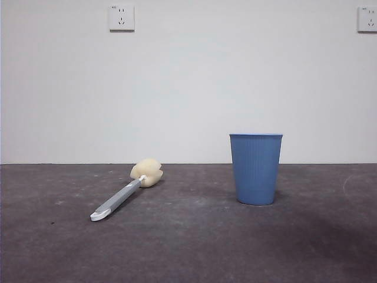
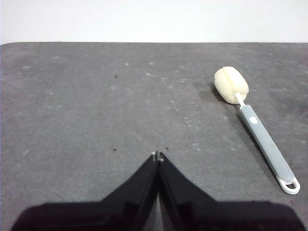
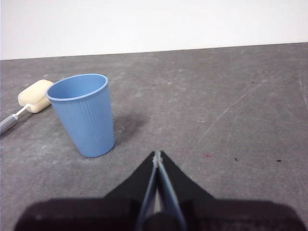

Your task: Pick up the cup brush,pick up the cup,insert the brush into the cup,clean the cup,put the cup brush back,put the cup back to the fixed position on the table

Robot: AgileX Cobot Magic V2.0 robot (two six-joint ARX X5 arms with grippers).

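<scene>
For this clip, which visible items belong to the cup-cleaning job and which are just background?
Job items: cup brush lying on the table; cup standing upright; left gripper and right gripper, both shut and empty.

Background: two wall sockets, plain white wall.

White wall [image 1: 188, 88] w/ two sockets [image 1: 121, 17].

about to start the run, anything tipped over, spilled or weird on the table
Nothing stands out. The cup stands upright on the table with no spill around it, and the cup brush lies flat beside it, apart from it and looking intact. Both the left gripper and the right gripper are shut and hold nothing.
</scene>
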